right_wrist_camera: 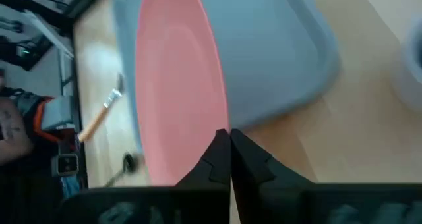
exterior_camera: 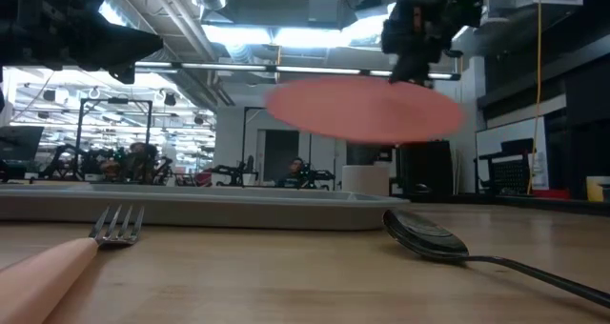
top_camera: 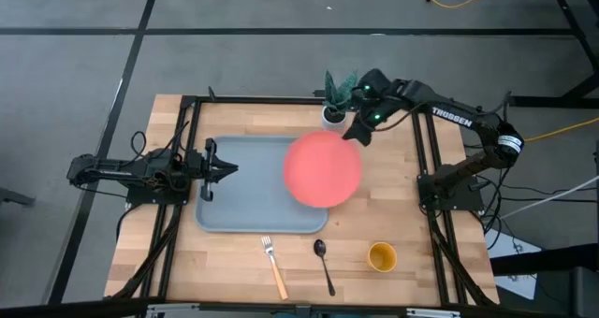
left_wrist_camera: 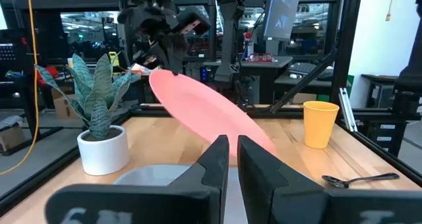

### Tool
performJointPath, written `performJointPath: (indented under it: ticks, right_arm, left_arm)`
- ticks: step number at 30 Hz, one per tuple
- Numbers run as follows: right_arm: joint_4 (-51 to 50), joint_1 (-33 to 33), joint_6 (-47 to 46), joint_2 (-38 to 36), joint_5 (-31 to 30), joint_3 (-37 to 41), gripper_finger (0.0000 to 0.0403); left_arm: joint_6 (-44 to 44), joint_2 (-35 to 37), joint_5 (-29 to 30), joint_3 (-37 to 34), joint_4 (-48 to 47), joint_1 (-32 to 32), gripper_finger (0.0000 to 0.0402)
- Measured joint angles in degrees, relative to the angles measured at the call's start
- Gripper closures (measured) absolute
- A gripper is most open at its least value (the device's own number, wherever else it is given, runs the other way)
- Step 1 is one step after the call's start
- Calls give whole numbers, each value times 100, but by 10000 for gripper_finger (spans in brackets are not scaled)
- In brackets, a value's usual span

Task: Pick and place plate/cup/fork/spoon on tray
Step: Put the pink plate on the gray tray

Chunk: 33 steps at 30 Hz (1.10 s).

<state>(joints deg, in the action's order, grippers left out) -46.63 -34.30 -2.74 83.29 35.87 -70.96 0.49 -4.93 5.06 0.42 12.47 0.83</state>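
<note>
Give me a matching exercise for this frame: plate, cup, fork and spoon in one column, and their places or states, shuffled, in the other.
Things:
1. plate
2. cup
3. fork
4. spoon

Places or states:
A. lying on the wood between the fork and the cup
B. held in the air by the right gripper, over the tray's right end
C. standing upright on the wood, farthest right of the tableware
D. lying on the wood just off the tray's front edge, orange handle

Pairs: 1-B, 2-C, 3-D, 4-A
</note>
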Motion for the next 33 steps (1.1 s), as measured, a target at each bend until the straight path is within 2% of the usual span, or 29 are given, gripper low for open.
performJointPath:
  ticks: [9,12,18,24,33]
  right_arm:
    - [1451,630,-325,890,6,-30,402]
    - [1842,682,-614,1435,279,-338,402]
    - [1474,682,-748,2602,752,-1476,402]
    - [959,767,-443,3576,773,-2574,402]
    - [842,924,-283,4544,781,-3699,402]
  left_arm:
    - [0,0,0,0,3,-1,374]
    - [2,0,0,1,4,2,374]
    - [4,0,-2,0,5,1,374]
    - [0,0,-2,0,4,0,374]
    - [-17,0,-2,1,4,0,374]
